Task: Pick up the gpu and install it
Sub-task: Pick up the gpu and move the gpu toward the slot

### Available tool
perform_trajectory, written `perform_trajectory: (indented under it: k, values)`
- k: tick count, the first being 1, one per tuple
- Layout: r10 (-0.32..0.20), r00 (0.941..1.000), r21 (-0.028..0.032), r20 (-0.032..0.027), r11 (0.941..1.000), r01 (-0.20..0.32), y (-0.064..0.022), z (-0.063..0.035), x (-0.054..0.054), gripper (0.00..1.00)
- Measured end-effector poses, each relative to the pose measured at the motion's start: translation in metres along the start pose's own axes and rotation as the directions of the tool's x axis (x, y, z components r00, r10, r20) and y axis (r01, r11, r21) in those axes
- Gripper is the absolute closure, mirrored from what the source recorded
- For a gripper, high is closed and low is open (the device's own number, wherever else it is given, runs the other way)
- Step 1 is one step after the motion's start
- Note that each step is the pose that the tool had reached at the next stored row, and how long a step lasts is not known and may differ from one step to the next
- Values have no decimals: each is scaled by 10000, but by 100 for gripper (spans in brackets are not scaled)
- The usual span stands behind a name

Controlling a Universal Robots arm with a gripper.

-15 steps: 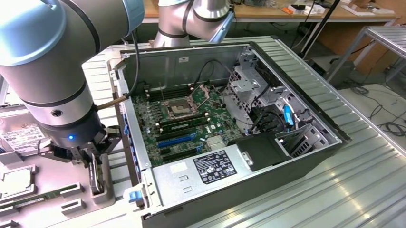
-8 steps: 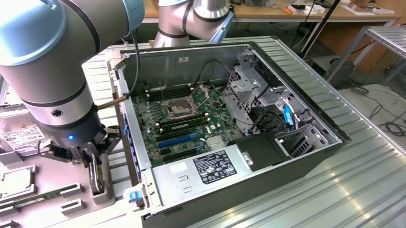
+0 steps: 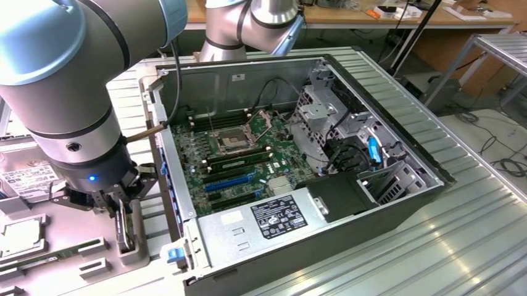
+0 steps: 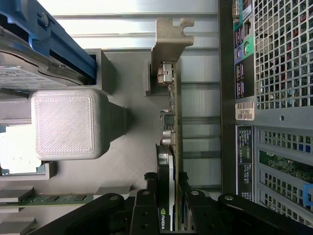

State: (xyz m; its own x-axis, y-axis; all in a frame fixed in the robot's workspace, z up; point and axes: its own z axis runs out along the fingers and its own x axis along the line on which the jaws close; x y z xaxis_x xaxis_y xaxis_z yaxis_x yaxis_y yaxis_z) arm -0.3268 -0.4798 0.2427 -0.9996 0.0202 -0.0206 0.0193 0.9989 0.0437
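In the exterior view, the end effector [image 3: 122,213] is low over a grey holder [image 3: 103,250] on the bench [image 3: 461,246], beside the open computer case [image 3: 371,259]. The gpu [image 3: 126,235] stands on its edge in this holder.

In the wrist view, the fingers [image 4: 146,208] lie against both faces of the gpu [image 4: 175,122], so the end effector [image 4: 167,205] looks clamped on it. The silver bracket [image 4: 168,39] is at the far end. I judge the card light, stiff and fragile. The best hold is on the flat faces near the middle, away from the small parts and the contact edge.

Open computer case [image 3: 232,77], grey parts tray [image 4: 131,166]
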Motion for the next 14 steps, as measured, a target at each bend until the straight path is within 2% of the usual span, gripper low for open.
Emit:
perform_trajectory:
  k: [5, 12, 14]
  values:
    - [1, 10000, 0, -29, 10000, -1, 4, -88, -2, 73]
    - [5, 9999, 2, -120, 10000, -5, 14, -270, -9, 73]
    - [5, 9999, 3, -122, 10000, -5, 15, -308, -9, 73]
